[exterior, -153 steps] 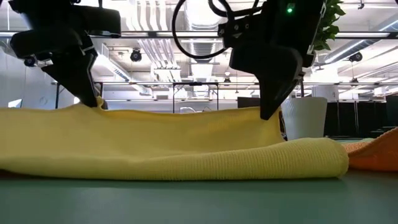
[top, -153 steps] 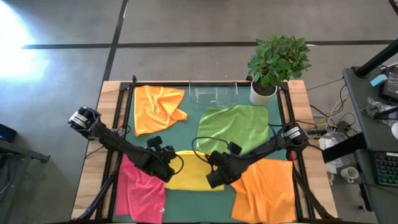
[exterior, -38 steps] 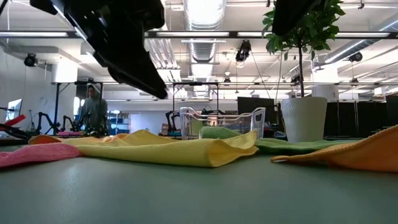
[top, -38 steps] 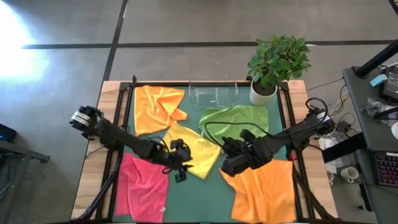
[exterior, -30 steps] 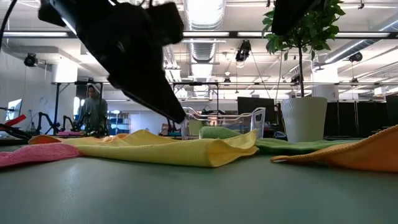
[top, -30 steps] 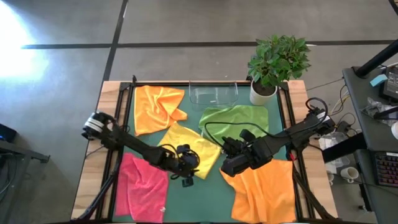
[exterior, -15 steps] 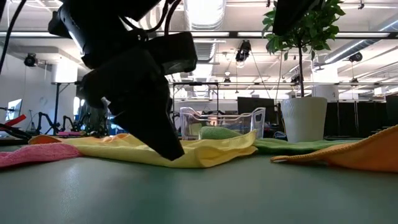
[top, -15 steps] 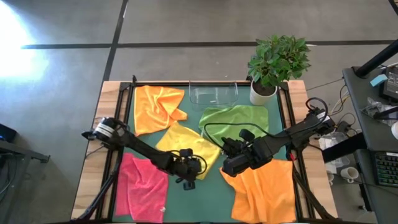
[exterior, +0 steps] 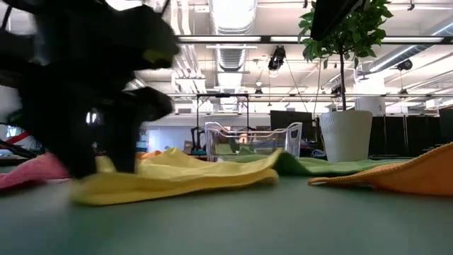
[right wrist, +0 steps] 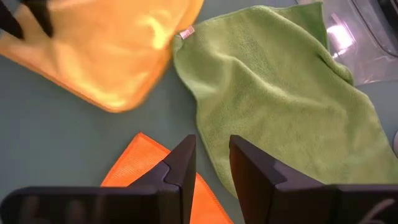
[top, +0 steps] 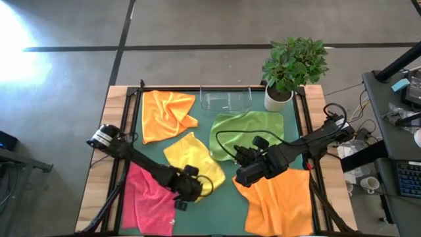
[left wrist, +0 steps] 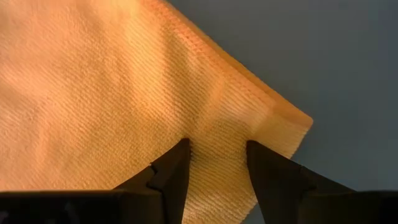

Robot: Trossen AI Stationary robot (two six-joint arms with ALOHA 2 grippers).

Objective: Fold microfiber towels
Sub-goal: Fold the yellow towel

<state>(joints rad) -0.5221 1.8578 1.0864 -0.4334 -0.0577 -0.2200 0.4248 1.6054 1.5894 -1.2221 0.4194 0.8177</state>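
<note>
Overhead, bright towels (top: 193,158) litter the green mat (top: 223,204).

Potted plant (top: 293,69) in a white pot at the far right corner of the green mat (top: 220,204). Just beside it, along the far edge, 1 clear plastic container (top: 225,100). Wooden table (top: 94,178) beneath. Desk with cables (top: 398,131) off to the right.

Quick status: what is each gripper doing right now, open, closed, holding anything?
Left gripper: part open around a corner of the yellow towel.
Right gripper: jaws open, holding nothing, above the mat near the green towel.
</note>
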